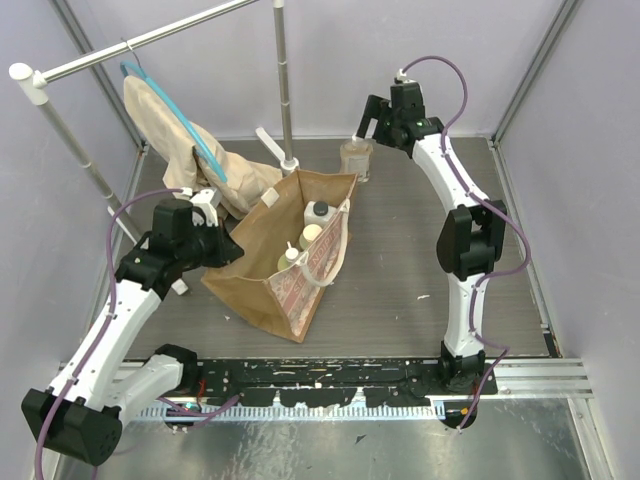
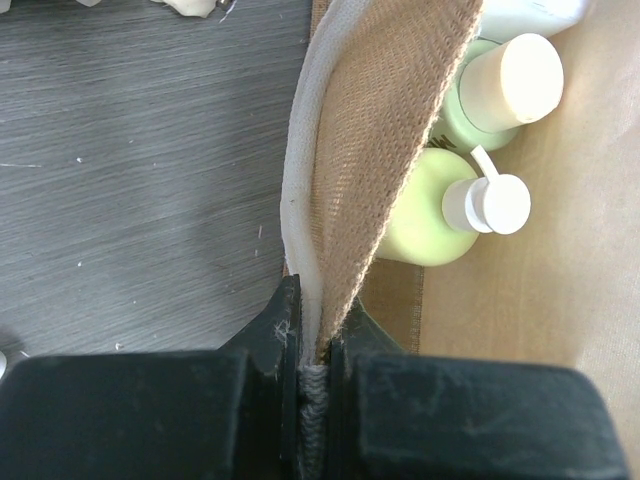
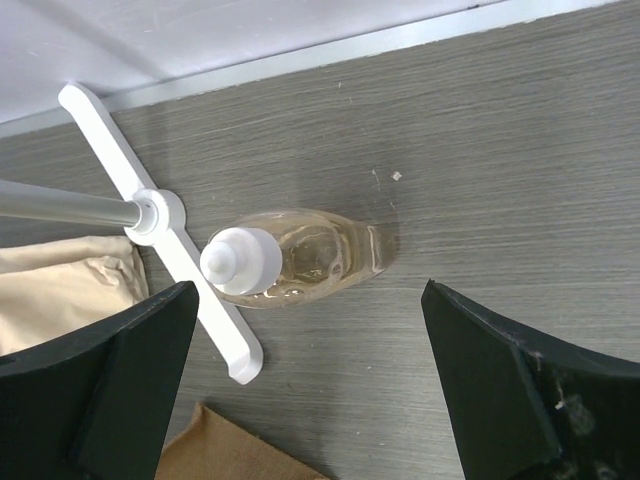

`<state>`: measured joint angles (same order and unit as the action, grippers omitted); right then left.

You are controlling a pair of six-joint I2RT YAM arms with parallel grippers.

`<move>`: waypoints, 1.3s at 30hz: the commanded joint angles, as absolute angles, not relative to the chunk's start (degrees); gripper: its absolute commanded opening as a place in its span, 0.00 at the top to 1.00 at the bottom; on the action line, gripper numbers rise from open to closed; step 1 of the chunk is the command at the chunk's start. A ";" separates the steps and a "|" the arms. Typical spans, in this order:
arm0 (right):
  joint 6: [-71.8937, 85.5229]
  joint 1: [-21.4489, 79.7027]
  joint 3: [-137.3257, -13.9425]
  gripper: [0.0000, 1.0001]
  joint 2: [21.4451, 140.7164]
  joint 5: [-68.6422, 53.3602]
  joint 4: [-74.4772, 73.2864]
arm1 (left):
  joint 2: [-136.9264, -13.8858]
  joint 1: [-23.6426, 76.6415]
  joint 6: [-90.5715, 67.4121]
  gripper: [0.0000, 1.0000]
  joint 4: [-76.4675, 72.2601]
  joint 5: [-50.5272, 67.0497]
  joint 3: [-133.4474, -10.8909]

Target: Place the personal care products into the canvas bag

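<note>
The canvas bag (image 1: 285, 265) stands open at mid-table, tan with a reddish print on its side. Inside it sit a white bottle with a black cap (image 1: 318, 212) and two yellow-green bottles (image 1: 311, 235) (image 1: 290, 258). My left gripper (image 2: 318, 322) is shut on the bag's rim and cream strap (image 2: 300, 200), with the yellow-green bottles (image 2: 425, 215) (image 2: 485, 95) just beyond. A clear amber bottle (image 3: 305, 255) with a white cap stands on the table behind the bag. My right gripper (image 3: 308, 292) hovers open above it, its fingers (image 3: 130, 370) wide to either side.
A metal garment rack (image 1: 283, 80) stands at the back left, and its white foot (image 3: 165, 225) lies right beside the amber bottle. A beige garment (image 1: 170, 125) on a blue hanger droops behind the bag. Purple walls enclose the table.
</note>
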<state>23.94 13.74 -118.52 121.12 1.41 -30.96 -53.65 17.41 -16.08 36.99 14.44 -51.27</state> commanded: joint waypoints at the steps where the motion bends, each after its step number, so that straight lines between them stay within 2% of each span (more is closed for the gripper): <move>1: 18.22 13.87 -121.99 0.00 119.86 0.61 -26.30 | -51.78 17.53 -15.12 1.00 39.39 14.33 -52.44; 14: 10.82 13.80 -120.23 0.00 119.01 -1.79 -25.61 | -51.73 17.49 -15.37 1.00 39.73 13.89 -53.14; 25: -4.86 13.80 -116.97 0.00 117.92 -9.25 -22.68 | -51.00 17.54 -15.36 1.00 40.69 13.77 -53.93; 39: -14.70 13.79 -119.27 0.00 120.21 -12.66 -27.95 | -52.06 17.50 -15.43 1.00 40.35 14.19 -53.58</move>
<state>-11.84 13.74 -116.49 121.23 -10.37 -28.10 -52.45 17.43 -16.08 38.89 13.45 -51.66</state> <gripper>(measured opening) 0.998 0.115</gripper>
